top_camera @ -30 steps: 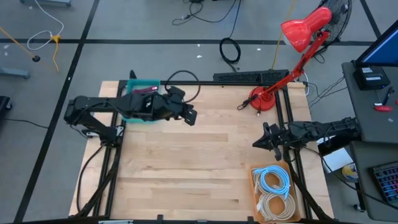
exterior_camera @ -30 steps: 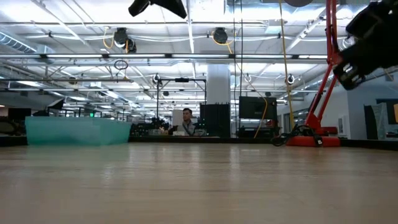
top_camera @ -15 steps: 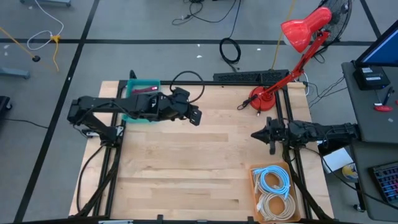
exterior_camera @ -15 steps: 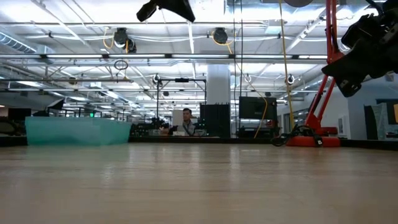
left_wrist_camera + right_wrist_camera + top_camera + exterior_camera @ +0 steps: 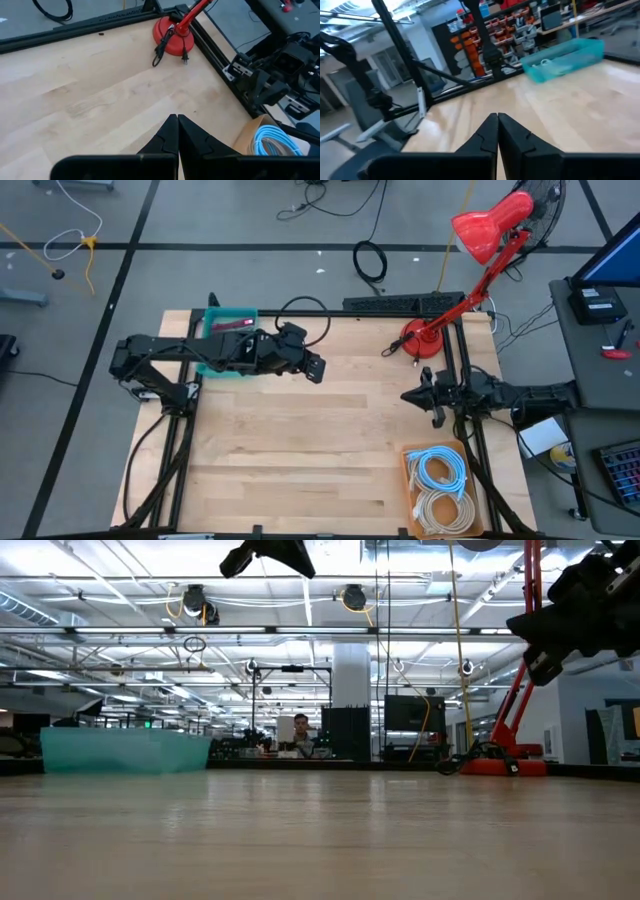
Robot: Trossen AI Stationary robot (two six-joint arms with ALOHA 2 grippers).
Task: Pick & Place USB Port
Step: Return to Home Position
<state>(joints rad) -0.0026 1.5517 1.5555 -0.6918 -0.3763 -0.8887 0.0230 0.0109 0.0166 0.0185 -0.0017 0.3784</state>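
Teal bin (image 5: 222,318) sits at the far left corner of the bench (image 5: 300,450), its contents too small for me to identify. Left gripper (image 5: 318,370) hangs just beyond it, fingers (image 5: 167,137) pressed together. Right gripper (image 5: 408,395) hovers near the right edge, its fingers (image 5: 489,134) also pressed together. In the orange bin (image 5: 406,480) at the near right corner I note a coiled blue cable (image 5: 437,470) and a beige cable (image 5: 440,510).

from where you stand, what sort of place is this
Probably a large lab or workshop: exposed ceiling with strip lights, stocked storage racks, and a person beyond the wooden table.
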